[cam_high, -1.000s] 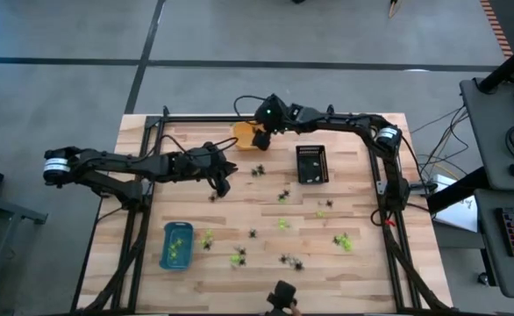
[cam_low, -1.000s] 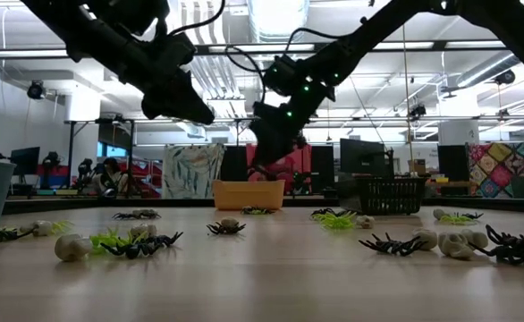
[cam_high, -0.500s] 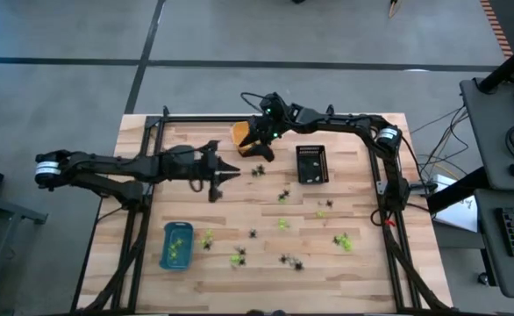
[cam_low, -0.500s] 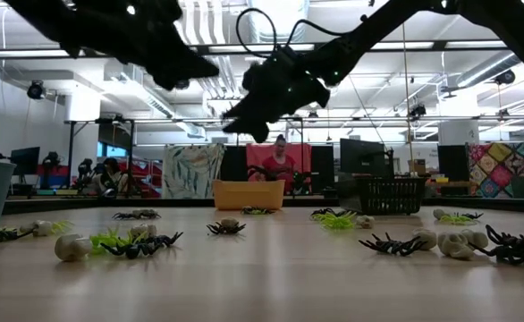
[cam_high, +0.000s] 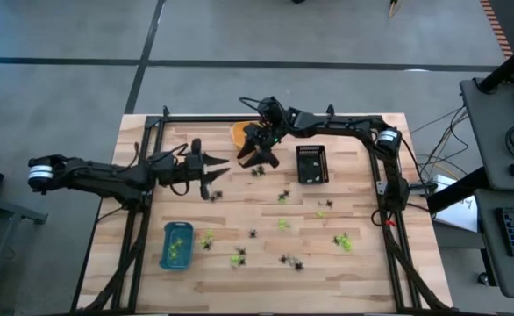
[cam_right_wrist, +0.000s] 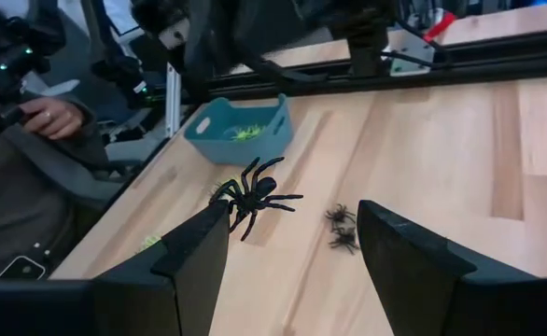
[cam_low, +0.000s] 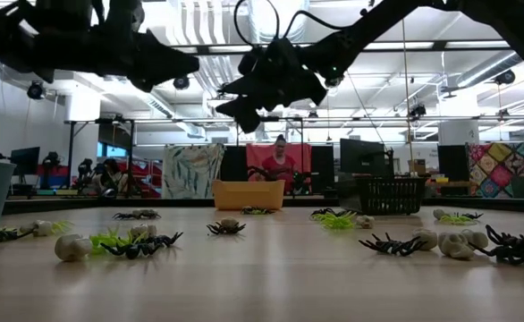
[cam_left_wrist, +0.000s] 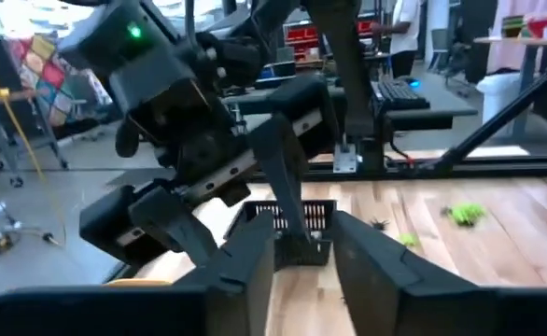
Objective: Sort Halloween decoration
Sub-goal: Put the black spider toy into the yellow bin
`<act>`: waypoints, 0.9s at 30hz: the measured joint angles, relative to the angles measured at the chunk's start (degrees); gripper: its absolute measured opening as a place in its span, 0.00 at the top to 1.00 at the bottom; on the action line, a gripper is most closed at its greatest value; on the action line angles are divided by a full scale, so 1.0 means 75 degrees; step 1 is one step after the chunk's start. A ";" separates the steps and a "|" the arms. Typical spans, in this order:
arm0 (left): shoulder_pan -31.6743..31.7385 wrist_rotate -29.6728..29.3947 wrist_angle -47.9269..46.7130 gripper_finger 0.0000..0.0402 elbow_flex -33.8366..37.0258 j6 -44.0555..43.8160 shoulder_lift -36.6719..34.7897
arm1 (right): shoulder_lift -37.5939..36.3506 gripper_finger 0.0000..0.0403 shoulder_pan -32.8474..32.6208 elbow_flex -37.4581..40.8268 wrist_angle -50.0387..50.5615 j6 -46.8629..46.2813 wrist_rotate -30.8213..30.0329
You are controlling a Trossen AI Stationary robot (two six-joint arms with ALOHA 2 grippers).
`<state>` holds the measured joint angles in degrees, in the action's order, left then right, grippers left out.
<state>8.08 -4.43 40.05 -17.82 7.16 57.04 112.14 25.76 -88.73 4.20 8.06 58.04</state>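
the right gripper hangs upper centre, fingers spread; a black spider is held between them, off the table. left gripper at centre left, fingers part open, holding nothing.

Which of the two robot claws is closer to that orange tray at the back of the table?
The right one. The right gripper hangs just beside the orange tray, jaws open. The left gripper hovers farther off, nearer the table's middle.
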 joint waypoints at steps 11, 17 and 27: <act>0.0241 0.0316 0.0438 0.62 -0.0625 0.1501 0.1391 | 0.0000 0.44 -0.0035 0.0000 -0.0006 -0.0094 -0.0003; 0.0714 0.1100 0.0429 0.62 -0.0680 0.1577 0.1684 | 0.0000 0.44 -0.0038 0.0000 -0.0005 -0.0086 -0.0003; 0.0990 0.1726 0.0532 0.74 -0.0674 0.1577 0.1961 | 0.0000 0.44 -0.0035 0.0000 -0.0005 -0.0045 0.0000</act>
<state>15.51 8.51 44.03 -22.87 18.98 71.75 112.14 25.50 -88.73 4.16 7.72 58.04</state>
